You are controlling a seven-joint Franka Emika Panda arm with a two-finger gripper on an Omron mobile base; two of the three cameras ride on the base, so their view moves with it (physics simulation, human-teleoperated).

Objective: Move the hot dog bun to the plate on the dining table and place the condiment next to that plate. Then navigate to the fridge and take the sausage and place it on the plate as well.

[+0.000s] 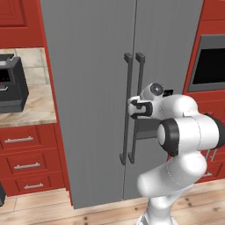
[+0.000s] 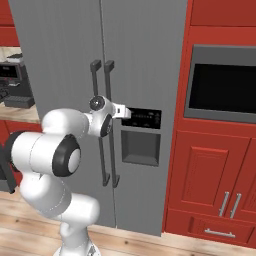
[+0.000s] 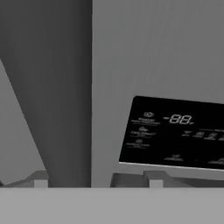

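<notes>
The grey steel fridge point(image 1: 92, 88) point(image 2: 145, 55) stands right in front of me with both doors shut, so the sausage is hidden. My gripper point(image 1: 133, 109) is pressed up to the two vertical bar handles point(image 1: 139, 83) point(image 2: 109, 150) at mid-height. In the hand view, the right door's handle point(image 3: 65, 109) runs as a dark bar between my fingertips point(image 3: 151, 177), which stand apart with a gap on one side, so my gripper point(image 3: 95, 179) is open. The black dispenser panel point(image 3: 175, 135) point(image 2: 142, 118) lies just to the right. The hot dog bun, plate, condiment and dining table are out of view.
Left of the fridge, a black coffee machine point(image 1: 11, 83) sits on a marble worktop point(image 1: 37, 105) over red drawers point(image 1: 26, 165). On the right, a built-in oven point(image 2: 222, 82) is set in red cabinets point(image 2: 210, 170). Wooden floor point(image 1: 88, 215) runs below.
</notes>
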